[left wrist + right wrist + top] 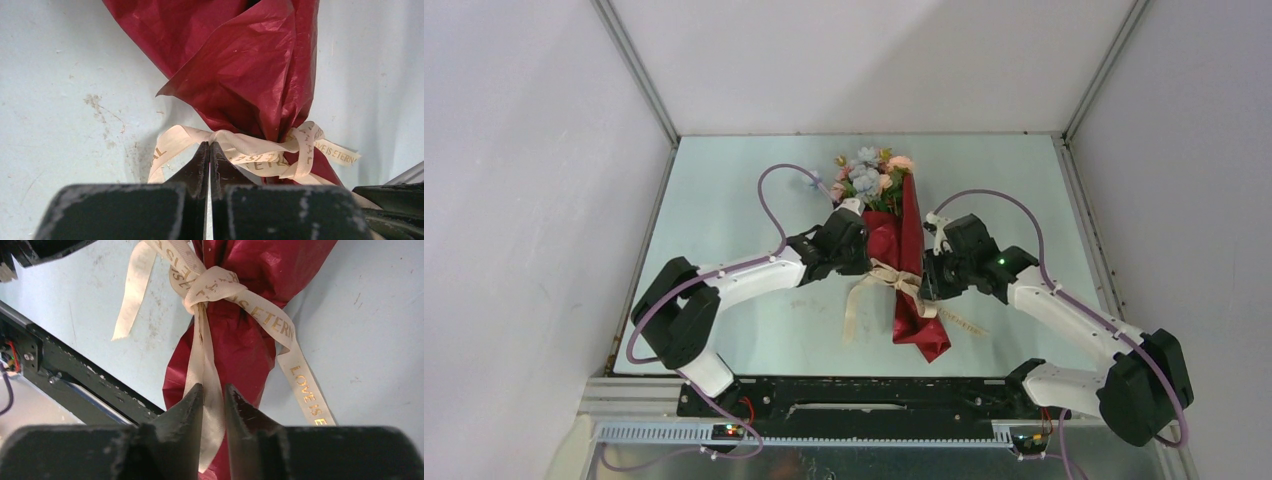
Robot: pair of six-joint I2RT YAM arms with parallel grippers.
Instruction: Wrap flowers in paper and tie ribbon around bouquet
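A bouquet lies at the centre of the pale surface (724,200). From above, pink and pale blue flowers (867,178) sit at its upper end. Red paper (918,328) wraps the stems and tapers to a crumpled tail toward the bottom of the frame. A cream ribbon (894,277) is knotted round the paper's narrow middle, with loose ends trailing to lower left and lower right.

The left arm (744,275) reaches in from the left and the right arm (1064,305) from the right. Both meet the bouquet at the knot and hide part of the paper from above.

Only the wrist views show the jaws. In the left wrist view, the left jaws are closed together, tips touching the ribbon just left of the knot; whether they pinch it cannot be told. In the right wrist view, the right jaws stand a narrow gap apart, and one ribbon strand runs down from the knot between them.

Gold capitals on the ribbon read "LOVE IS ETERN", where the strand ends. The left wrist view shows brown stains (95,102) on the surface. A black rail (75,375) crosses the lower left of the right wrist view. Purple cables (769,190) loop over both arms.
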